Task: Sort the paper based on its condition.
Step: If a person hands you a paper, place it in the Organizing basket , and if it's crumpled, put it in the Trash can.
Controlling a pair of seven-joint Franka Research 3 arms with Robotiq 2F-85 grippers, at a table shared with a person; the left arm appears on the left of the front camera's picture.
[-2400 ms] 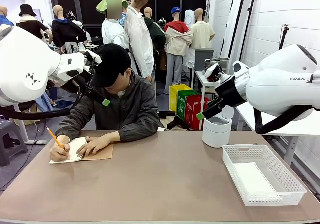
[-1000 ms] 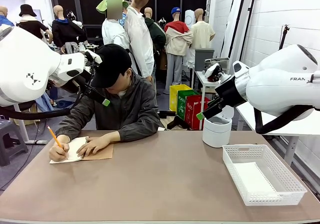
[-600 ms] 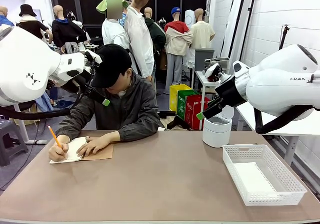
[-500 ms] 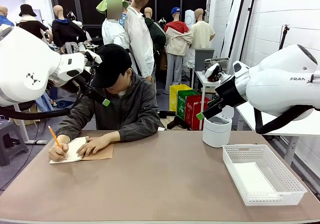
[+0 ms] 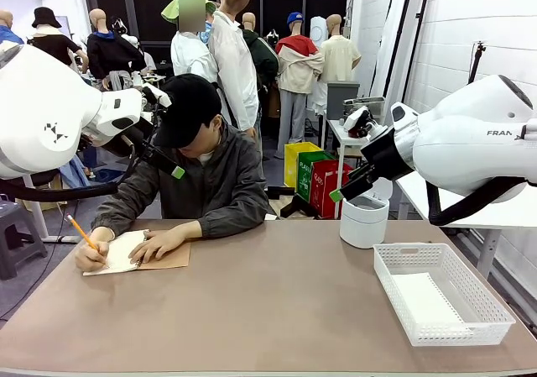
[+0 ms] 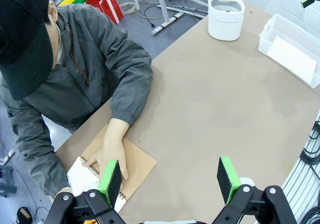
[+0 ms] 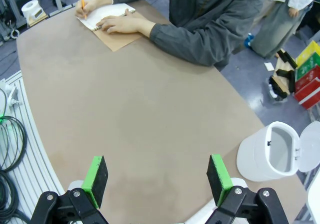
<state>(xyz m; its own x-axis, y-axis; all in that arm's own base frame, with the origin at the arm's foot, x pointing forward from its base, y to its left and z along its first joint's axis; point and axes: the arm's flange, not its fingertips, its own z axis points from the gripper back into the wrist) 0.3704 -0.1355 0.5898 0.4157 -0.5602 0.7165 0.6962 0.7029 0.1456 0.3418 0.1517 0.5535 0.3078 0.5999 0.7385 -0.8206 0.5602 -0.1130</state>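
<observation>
You have both grippers up off the brown surface [image 5: 268,310]. The left gripper [image 6: 169,176] stands wide with nothing between its green pads, and the right gripper [image 7: 156,178] is the same: wide and bare.

A thin white sheet of paper [image 5: 424,297] lies flat inside the white plastic lattice basket [image 5: 461,331] at the surface's right edge, toward the near right corner. The basket's walls hide the sheet's borders, and the left wrist view cuts the basket off at the picture's edge.

At the far left corner, the person's flat hand [image 5: 155,244] covers much of the spiral-bound notebook with a brown cardboard cover [image 5: 174,259]; the other hand [image 5: 88,258] holds an orange pencil [image 5: 81,231].

The right arm [image 5: 470,142] reads "FRAN" before the frame cuts it. Print on the coloured floor bins [image 5: 323,180] marks the green one for plastic and the red one for glass.

A round white lidded bin [image 5: 363,220] stands open at the far right edge — between it, the notebook and the basket, the surface's middle and near edge lie open.
</observation>
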